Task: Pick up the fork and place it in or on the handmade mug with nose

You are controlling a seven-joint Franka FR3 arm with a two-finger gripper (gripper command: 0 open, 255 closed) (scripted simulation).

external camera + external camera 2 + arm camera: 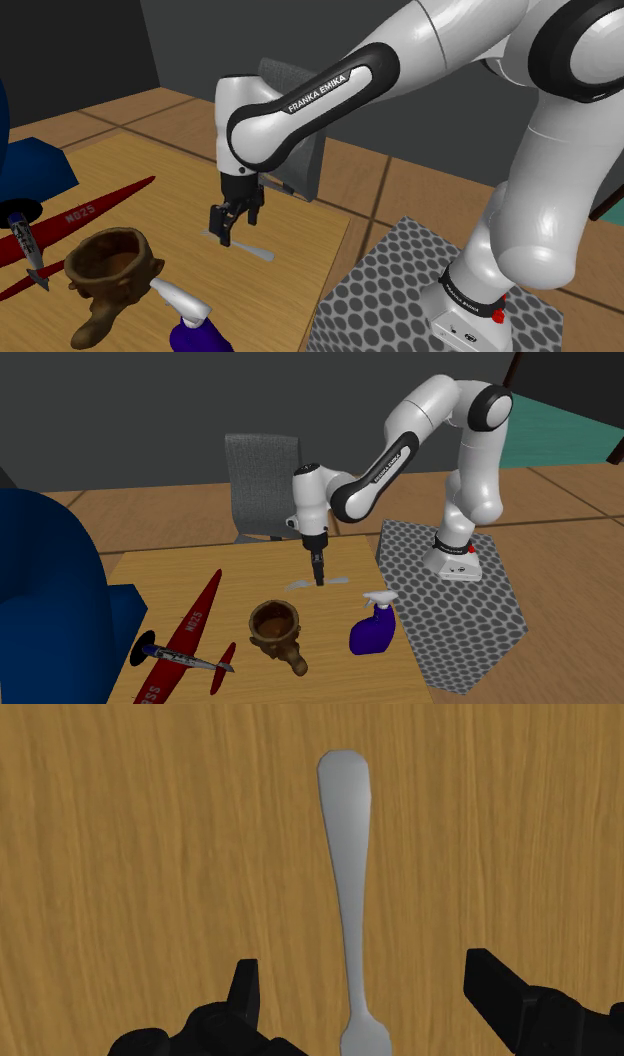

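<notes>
Wood-grain tabletop (120, 165), shoulder view, read left to right: red toy aeroplane (75, 213); brown, lumpy handmade mug with a nose (105, 272); purple spray bottle with a white trigger head (188, 318); all-black two-finger gripper (232, 230); flat grey fork (256, 250). From the gripper, the mug lies at about eight o'clock.

I judge the task barely begun. The fork lies flat on the wood, not yet grasped or lifted, and the mug looks empty as far as I can see. What remains is to descend, close, lift, carry and release.

In the wrist view the gripper (365, 972) is spread wide. Its fingers (244, 992) stand on either side of the fork (347, 874) without touching it, and the handle runs between them.

In the second exterior view the gripper (319, 578) hangs directly over the fork (338, 580). The mug (272, 642) sits at roughly seven o'clock from it, near but apart.
</notes>
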